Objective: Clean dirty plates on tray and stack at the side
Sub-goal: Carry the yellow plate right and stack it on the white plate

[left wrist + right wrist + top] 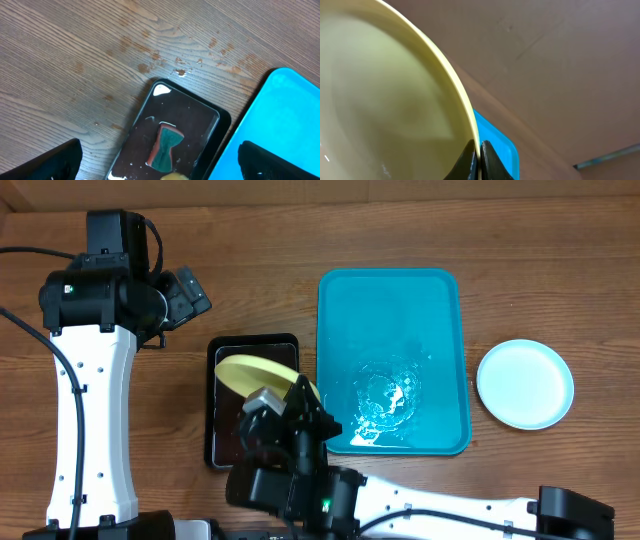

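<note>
Seemingly, the job is sitting somewhere past its midpoint. The right gripper [478,159] is pinching the rim of a pale yellow-green plate [258,372], its jaws narrowed onto the edge. It is holding the plate tilted over the black tray [222,430], which is lying at 9 o'clock of the turquoise tray [390,310]. A sponge [165,147] is lying inside that black tray. The turquoise tray is carrying only puddles of water and no plate. A light blue plate [525,383] is resting on the table [400,230] at 3 o'clock of the turquoise tray, and it is looking clean. The left gripper [190,293] is hanging wide open and empty at 10 o'clock of the black tray. No third plate is showing in any view. Judging from this, the yellow-green plate is probably needing its wipe finished and then stacking on the blue one.
</note>
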Tool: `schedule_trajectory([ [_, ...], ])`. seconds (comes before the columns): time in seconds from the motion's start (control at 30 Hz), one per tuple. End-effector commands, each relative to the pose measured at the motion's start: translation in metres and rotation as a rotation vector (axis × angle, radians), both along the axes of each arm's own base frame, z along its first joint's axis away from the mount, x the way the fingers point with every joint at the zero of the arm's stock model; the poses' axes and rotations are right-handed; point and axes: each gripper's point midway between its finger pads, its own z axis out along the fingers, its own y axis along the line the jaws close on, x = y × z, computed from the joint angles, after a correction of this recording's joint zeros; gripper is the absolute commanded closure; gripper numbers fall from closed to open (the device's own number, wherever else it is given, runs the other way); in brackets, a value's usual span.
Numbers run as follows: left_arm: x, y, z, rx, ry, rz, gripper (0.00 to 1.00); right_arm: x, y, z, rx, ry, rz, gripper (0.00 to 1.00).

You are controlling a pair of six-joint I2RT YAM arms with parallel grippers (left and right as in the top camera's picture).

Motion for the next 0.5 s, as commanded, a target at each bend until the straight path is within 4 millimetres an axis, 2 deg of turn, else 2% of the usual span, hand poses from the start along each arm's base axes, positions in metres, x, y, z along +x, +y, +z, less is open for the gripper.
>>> schedule_trajectory([
  [0.0, 0.001, 0.004, -0.002, 0.020, 0.009, -0.008, 0.00, 0.031, -0.010, -0.003, 0.110, 0.081, -0.036, 0.96],
  [0.1, 0.001, 0.004, -0.002, 0.020, 0.009, -0.008, 0.00, 0.058, -0.019, -0.019, 0.221, 0.212, -0.048, 0.96],
  [0.2, 0.001, 0.004, -0.003, 0.020, 0.009, -0.008, 0.00, 0.080, -0.031, -0.017, 0.394, 0.366, -0.070, 0.96],
  [0.33, 0.001, 0.004, -0.002, 0.020, 0.009, -0.008, 0.00, 0.101, -0.059, 0.012, 0.639, 0.553, -0.088, 0.96],
  [0.4, 0.001, 0.004, -0.002, 0.020, 0.009, -0.009, 0.00, 0.110, -0.085, 0.032, 0.741, 0.600, -0.108, 0.96],
  [0.47, 0.001, 0.004, -0.002, 0.020, 0.009, -0.008, 0.00, 0.119, -0.119, 0.049, 0.843, 0.625, -0.150, 0.96],
])
